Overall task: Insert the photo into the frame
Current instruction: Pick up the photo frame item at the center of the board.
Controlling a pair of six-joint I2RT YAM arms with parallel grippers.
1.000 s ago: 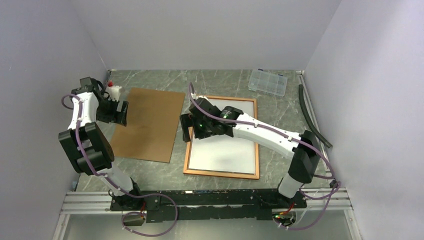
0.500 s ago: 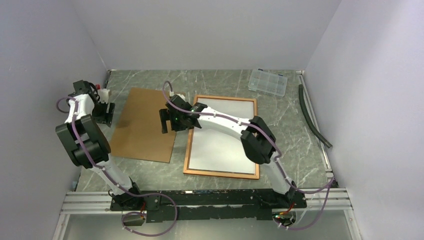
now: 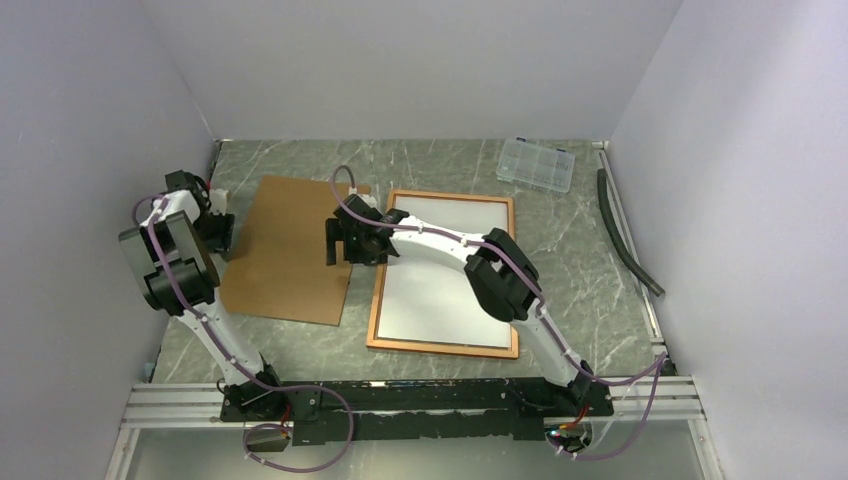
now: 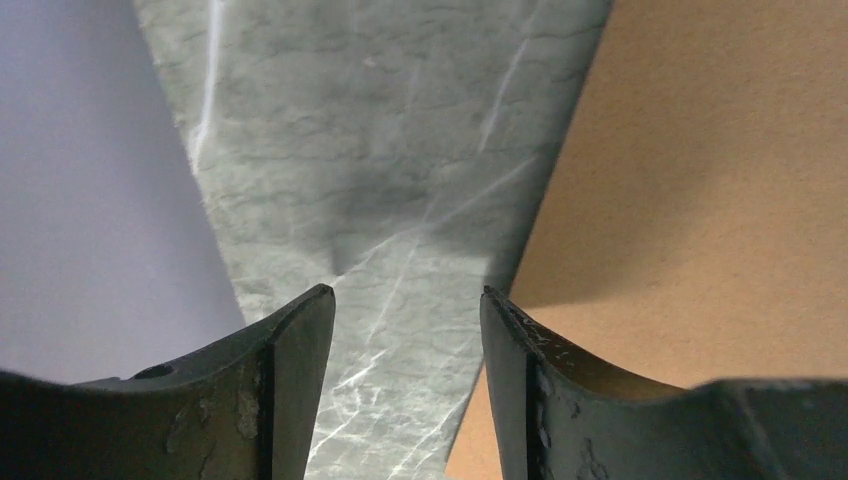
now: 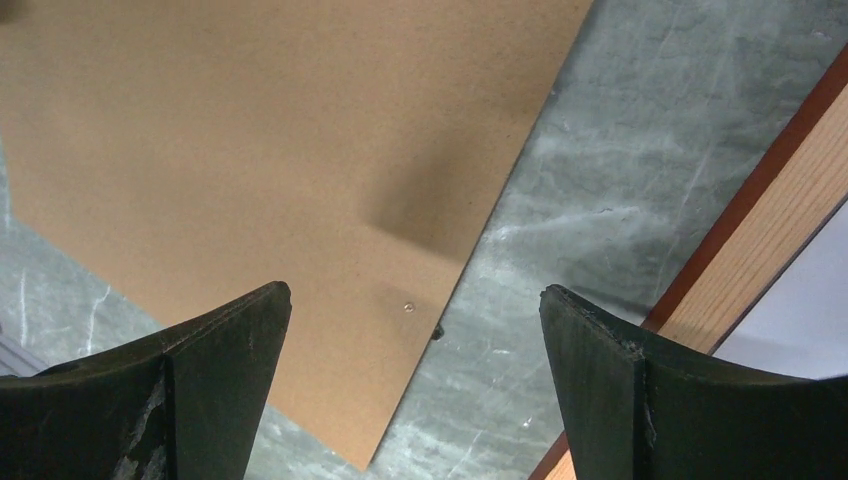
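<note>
The frame [image 3: 443, 347] lies flat on the marble table, right of centre, its reddish-orange border around a white sheet [image 3: 445, 270] that looks like the photo's plain back. The frame's wooden edge [image 5: 790, 200] shows at the right of the right wrist view. My right gripper [image 3: 340, 243] [image 5: 415, 290] hovers open over the strip of table between the frame and the brown backing board [image 3: 290, 250]. My left gripper [image 3: 222, 232] [image 4: 405, 292] sits at the board's left edge [image 4: 700, 150], jaws apart, with only bare table between them.
A clear compartment box [image 3: 536, 164] stands at the back right. A dark strip [image 3: 625, 235] runs along the right wall. A small white part [image 3: 215, 195] sits on the left gripper. Walls close in on three sides.
My right arm swung left from over the frame to the board's right edge. My left gripper shifted toward the board's left edge, and its jaws narrowed.
</note>
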